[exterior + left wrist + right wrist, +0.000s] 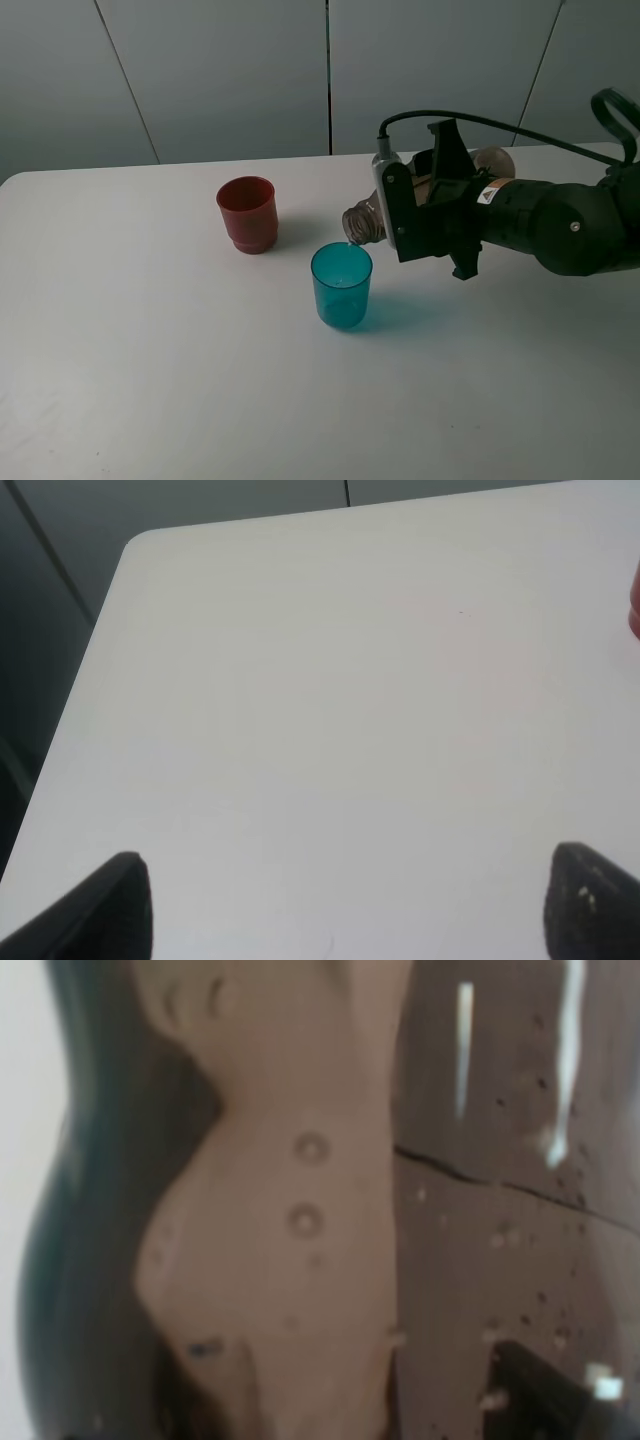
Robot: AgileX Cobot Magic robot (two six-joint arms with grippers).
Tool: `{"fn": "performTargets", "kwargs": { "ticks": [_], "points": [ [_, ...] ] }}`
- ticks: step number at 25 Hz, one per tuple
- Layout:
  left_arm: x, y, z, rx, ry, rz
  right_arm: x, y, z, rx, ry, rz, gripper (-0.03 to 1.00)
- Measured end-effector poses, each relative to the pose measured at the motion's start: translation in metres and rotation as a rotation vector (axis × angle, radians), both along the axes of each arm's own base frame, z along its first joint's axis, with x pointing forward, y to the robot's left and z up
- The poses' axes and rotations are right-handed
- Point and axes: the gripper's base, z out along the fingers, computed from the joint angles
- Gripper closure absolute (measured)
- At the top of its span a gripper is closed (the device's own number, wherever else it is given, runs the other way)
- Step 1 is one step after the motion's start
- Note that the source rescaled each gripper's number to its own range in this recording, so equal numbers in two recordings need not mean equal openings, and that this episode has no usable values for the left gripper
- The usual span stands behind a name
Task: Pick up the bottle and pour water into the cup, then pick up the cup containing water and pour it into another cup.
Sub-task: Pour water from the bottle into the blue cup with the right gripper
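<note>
My right gripper is shut on the smoky grey-brown bottle, which lies almost level with its open neck pointing left. The neck's mouth hangs just above the far rim of the teal cup, which stands upright on the white table. I cannot tell how much water is in the cup. The bottle's wet body fills the right wrist view. The red cup stands upright behind and to the left of the teal cup. My left gripper is open and empty over bare table; only a sliver of the red cup shows in that view.
The table's rounded far-left corner and its left edge show in the left wrist view, with a dark drop beyond. A grey panelled wall runs behind the table. The right arm's cable arcs above the bottle.
</note>
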Motion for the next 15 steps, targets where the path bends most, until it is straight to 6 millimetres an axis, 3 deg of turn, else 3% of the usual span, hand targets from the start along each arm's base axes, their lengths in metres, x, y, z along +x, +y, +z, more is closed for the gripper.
{"fn": "performTargets", "kwargs": {
  "ticks": [15],
  "points": [
    [0.0,0.0,0.0,0.0,0.0,0.0,0.0085,0.0055,0.0094,-0.031,-0.067,0.038,0.96]
  ]
}}
